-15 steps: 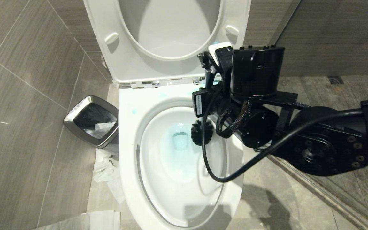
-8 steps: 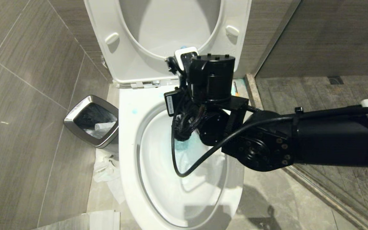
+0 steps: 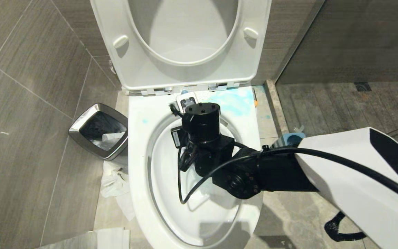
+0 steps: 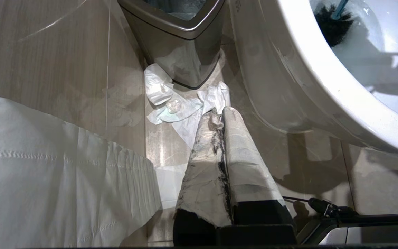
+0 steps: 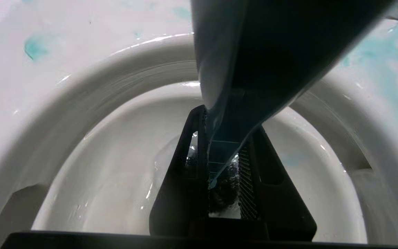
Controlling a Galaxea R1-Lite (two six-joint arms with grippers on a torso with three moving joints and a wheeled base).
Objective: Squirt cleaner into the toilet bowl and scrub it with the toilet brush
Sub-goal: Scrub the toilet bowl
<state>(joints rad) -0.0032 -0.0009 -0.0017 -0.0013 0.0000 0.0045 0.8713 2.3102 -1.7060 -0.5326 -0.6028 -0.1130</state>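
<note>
A white toilet bowl (image 3: 143,145) sits open on a grey tiled floor (image 3: 29,103), its seat and lid (image 3: 185,69) tipped up against the wall. Blue cleaner stains the ceramic ledge behind the bowl, and the water in the basin looks faintly blue.

The right gripper (image 5: 224,152) reaches down into the bowl from the robot's right side, with the arm's black wrist hanging over the back half of the basin. Its jaws are closed on the toilet brush (image 5: 247,62), clamping the slim blue-grey handle between the two ribbed black pads (image 5: 244,173). The handle runs down between the jaws and ends in a dark bristle head (image 4: 333,24), which sits low in the basin at or near the water.

The handle looks stiff and light, probably smooth plastic, so it may turn or slip in the grip when the bristles drag on wet ceramic. A hold partway along the straight part of the handle, as here, seems sound. The bristles will flex and may flick droplets.

The left gripper (image 4: 219,114) hangs low beside the outside of the bowl, jaws shut and empty, pointing toward crumpled tissue (image 4: 171,100) on the floor and a steel-rimmed waste bin (image 3: 97,133). The cleaner bottle is not clearly in view. A blue base (image 3: 290,138) shows on the floor at the robot's right, partly hidden by the arm.
</note>
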